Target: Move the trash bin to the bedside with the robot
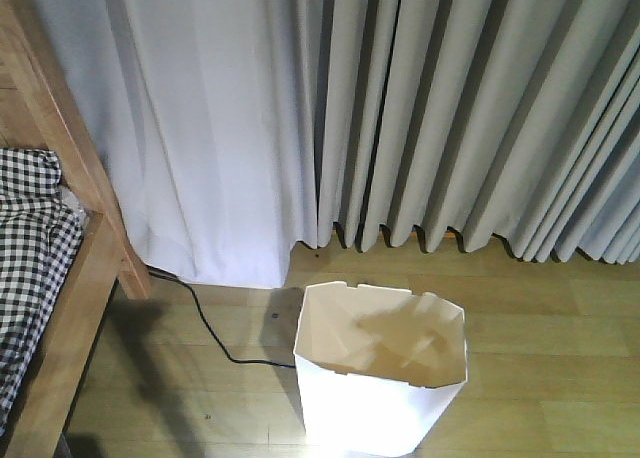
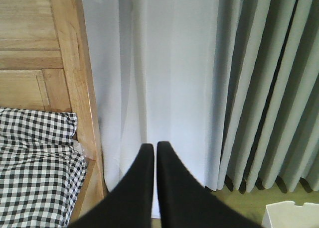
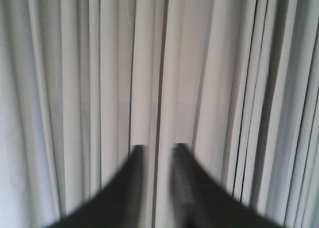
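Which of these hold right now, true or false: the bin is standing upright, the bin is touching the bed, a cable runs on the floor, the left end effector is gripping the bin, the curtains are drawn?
1. The bin stands upright on the floor. True.
2. The bin touches the bed. False: bare floor lies between them.
3. A black cable runs over the floor toward the bin. True.
4. The left end effector grips the bin. False: its fingers are almost together with nothing between them, facing the curtains.
5. The curtains are drawn open. False: they hang closed across the whole background.
6. The bed has checked bedding. True.
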You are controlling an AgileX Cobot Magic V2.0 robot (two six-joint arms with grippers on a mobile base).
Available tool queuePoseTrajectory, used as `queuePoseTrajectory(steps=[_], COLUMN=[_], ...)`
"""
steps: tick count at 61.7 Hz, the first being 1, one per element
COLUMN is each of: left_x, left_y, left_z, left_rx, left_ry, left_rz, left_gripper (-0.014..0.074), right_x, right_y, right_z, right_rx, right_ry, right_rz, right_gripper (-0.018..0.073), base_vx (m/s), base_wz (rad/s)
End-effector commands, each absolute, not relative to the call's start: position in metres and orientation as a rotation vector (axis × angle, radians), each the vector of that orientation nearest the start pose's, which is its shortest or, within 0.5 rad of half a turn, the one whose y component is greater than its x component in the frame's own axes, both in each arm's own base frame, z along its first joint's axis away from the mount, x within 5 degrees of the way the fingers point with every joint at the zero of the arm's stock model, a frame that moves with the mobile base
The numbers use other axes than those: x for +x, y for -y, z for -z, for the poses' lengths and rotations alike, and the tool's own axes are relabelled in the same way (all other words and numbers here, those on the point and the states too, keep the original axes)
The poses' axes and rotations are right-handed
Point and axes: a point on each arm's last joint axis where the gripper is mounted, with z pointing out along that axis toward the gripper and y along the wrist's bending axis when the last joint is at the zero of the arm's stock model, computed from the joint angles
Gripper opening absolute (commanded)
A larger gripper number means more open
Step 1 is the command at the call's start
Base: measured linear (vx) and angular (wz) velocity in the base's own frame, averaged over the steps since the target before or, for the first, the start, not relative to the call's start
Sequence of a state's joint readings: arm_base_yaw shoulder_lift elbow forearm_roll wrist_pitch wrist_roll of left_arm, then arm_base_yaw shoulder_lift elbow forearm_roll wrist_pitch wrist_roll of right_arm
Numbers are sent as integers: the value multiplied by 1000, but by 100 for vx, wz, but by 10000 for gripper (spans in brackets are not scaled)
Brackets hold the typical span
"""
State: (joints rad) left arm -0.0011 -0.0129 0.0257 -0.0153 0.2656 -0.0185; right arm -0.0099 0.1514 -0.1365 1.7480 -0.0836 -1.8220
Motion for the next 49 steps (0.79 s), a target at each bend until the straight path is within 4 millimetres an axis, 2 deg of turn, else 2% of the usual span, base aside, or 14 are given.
queuePoseTrajectory(steps=[1, 40, 49], left_x=[56, 56, 56], left_y=[0, 0, 0], left_z=[-182, -182, -182], left_rx=[-29, -29, -29], left_ry=[-1697, -1697, -1697], left_rz=[36, 36, 36], left_gripper=[-6, -6, -6], right_x=[66, 66, 66], right_y=[6, 7, 3], right_z=[-258, -257, -259], right_rx=[27, 30, -70], right_ry=[-1496, -1497, -1482], right_rz=[89, 95, 128], right_gripper=[-13, -9, -9], base_vx=[0, 0, 0], base_wz=[0, 0, 0])
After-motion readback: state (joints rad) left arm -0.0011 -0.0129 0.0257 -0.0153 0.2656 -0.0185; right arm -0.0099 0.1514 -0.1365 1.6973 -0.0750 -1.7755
